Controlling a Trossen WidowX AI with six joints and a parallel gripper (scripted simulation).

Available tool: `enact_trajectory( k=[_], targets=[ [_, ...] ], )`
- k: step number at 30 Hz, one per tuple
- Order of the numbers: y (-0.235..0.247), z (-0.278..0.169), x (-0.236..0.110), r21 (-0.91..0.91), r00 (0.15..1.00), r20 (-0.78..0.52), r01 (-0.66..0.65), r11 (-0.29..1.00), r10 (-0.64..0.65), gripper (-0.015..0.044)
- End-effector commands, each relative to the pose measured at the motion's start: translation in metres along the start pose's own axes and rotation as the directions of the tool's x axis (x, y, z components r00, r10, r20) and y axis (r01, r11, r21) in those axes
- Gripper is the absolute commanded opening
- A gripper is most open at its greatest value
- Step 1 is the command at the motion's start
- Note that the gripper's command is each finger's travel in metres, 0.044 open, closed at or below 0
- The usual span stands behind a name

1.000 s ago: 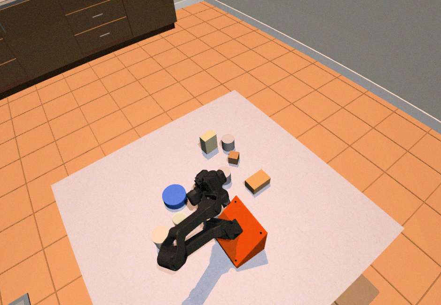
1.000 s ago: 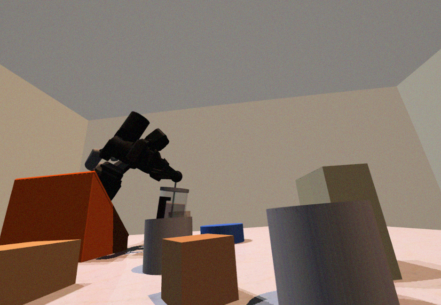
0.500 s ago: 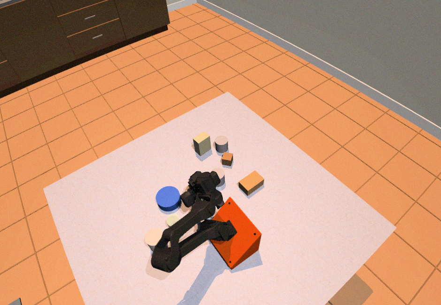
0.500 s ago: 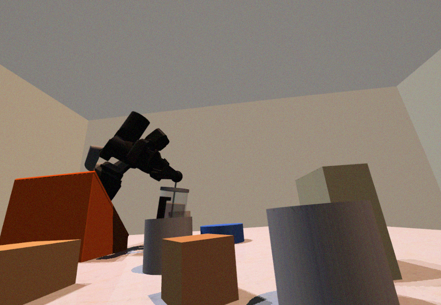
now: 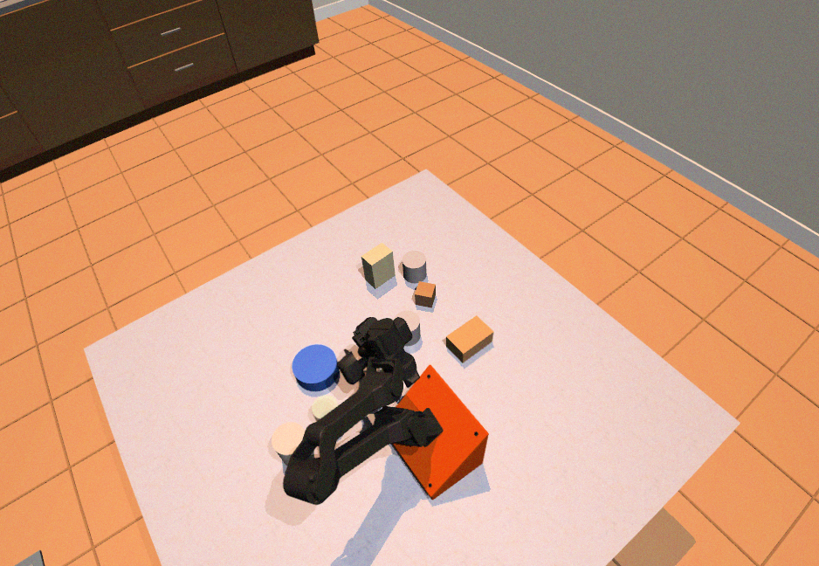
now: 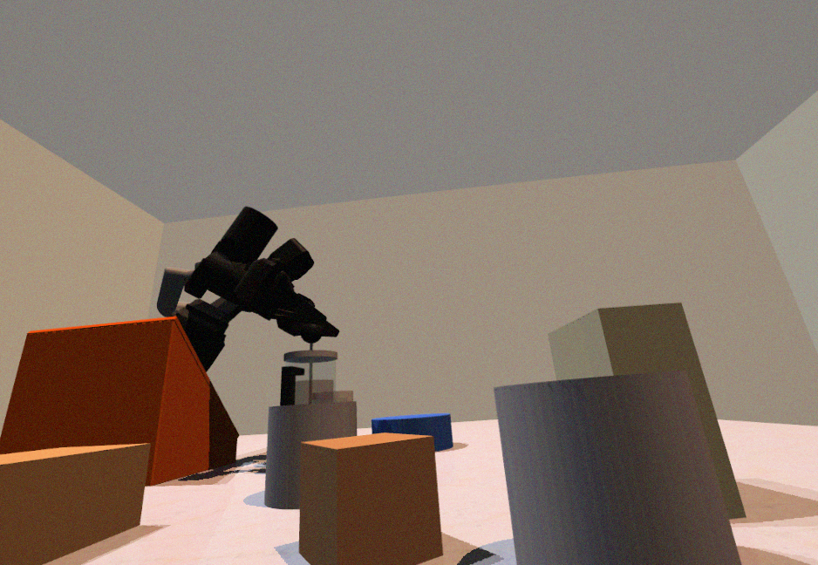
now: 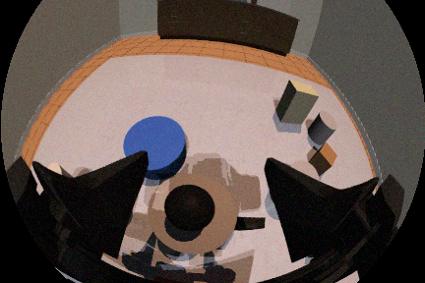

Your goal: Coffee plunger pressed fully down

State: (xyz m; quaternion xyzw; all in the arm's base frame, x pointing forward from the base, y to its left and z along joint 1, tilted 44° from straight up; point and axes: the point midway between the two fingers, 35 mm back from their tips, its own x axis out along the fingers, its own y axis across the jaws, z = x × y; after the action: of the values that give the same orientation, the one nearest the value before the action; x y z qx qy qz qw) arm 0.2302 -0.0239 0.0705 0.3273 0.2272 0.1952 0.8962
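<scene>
The coffee press stands upright; its glass body shows in the exterior view, its lower part hidden behind a grey cylinder. Its round lid looks level. The black plunger knob sits a little above the lid, with a short length of rod showing between them. The black handle is on the press's side. My gripper is open, its fingers wide apart on either side of the knob with visible gaps. In the top view the arm hides the press.
A blue disc lies beside the press. A grey cylinder stands close by. An orange wedge is near the arm. Orange blocks, a tall green-grey box and another cylinder stand farther out.
</scene>
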Motion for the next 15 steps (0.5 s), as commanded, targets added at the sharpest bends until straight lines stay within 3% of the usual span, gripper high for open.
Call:
enact_trajectory(
  k=[1,15],
  targets=[
    [-0.001,0.003,0.000,-0.014,1.000,0.004,0.004,1.000,-0.004,0.0440],
    [-0.013,0.029,-0.022,-0.014,0.999,-0.020,0.050,0.999,-0.050,0.0440]
  ],
)
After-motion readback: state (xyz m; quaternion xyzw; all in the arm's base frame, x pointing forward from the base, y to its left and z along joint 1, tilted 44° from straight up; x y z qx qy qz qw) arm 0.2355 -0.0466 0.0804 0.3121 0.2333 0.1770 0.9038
